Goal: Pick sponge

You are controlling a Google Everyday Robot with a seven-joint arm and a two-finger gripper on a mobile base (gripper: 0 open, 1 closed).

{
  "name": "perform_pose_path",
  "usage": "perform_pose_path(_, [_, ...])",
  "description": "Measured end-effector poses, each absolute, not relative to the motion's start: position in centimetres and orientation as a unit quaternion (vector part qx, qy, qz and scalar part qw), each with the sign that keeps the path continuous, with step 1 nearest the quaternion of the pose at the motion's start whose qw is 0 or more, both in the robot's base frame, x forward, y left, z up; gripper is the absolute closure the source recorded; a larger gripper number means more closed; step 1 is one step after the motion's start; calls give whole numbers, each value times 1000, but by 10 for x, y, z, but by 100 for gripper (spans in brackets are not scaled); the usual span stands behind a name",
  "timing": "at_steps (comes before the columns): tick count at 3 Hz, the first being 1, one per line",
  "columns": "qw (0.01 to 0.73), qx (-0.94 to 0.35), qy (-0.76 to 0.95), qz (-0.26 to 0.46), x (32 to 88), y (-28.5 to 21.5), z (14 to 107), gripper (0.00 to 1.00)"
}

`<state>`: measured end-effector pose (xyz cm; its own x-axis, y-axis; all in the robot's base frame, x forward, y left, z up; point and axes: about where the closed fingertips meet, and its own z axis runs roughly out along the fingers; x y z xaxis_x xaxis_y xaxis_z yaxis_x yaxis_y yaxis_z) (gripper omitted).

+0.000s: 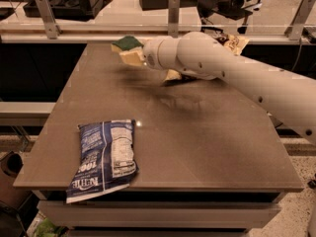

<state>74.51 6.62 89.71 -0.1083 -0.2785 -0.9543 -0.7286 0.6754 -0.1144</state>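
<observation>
The sponge (127, 42), dark green on top with pale yellow foam beneath, is at the far left of the table (207, 147) and raised a little above its surface. My gripper (127, 54) reaches in from the right on a thick white arm (237, 73). Its pale yellow fingers (133, 58) are closed on the sponge's foam from below and the side. A blurred shadow lies on the table under the sponge and wrist.
A blue snack bag (106, 152) lies flat near the table's front left corner. A brown and cream snack bag (233, 42) sits at the far edge, partly hidden behind the arm. A railing with metal posts (173, 14) runs behind the table.
</observation>
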Motion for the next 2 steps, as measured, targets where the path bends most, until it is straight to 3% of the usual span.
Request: perform_pose_path(2, [600,-360,685,202,750,39,924,100])
